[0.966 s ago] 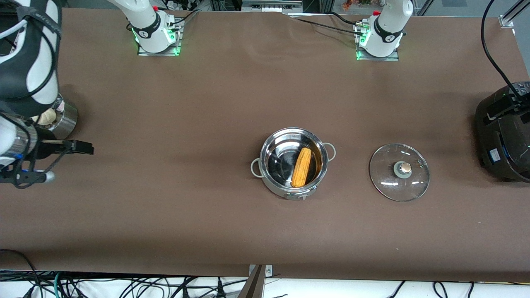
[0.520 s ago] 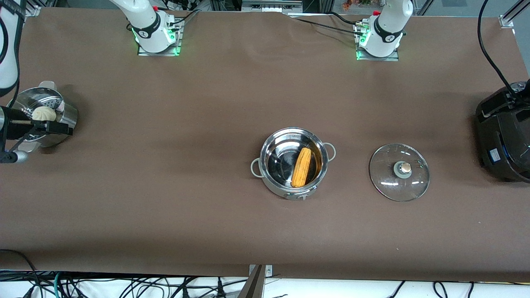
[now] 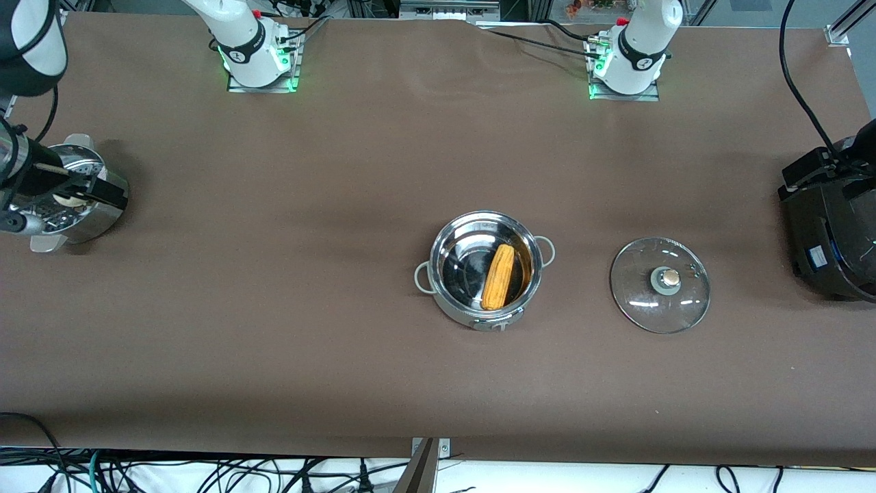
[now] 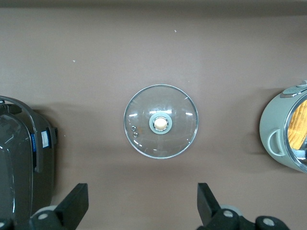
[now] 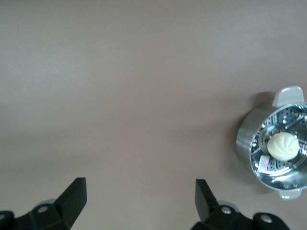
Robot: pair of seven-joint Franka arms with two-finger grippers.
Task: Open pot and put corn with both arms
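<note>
The steel pot (image 3: 448,301) stands open mid-table with the yellow-orange corn (image 3: 498,276) lying inside it. Its glass lid (image 3: 660,284) lies flat on the cloth beside it, toward the left arm's end. The left wrist view shows the lid (image 4: 160,121), the pot's edge (image 4: 276,139) and some corn (image 4: 298,125). My left gripper (image 4: 142,201) is open and empty, high over the cloth between lid and black cooker. My right gripper (image 5: 140,196) is open and empty, high over bare cloth beside the steamer; in the front view that hand (image 3: 96,192) overlaps the steamer.
A perforated steel steamer (image 3: 102,218) with a white bun (image 5: 282,145) stands at the right arm's end of the table. A large black cooker (image 3: 831,239) stands at the left arm's end, also in the left wrist view (image 4: 21,158). Brown cloth covers the table.
My right hand has swung over bare cloth beside the steamer, open all the while. My left hand has shifted slightly over the cloth beside the cooker. Pot, corn and lid have not moved.
</note>
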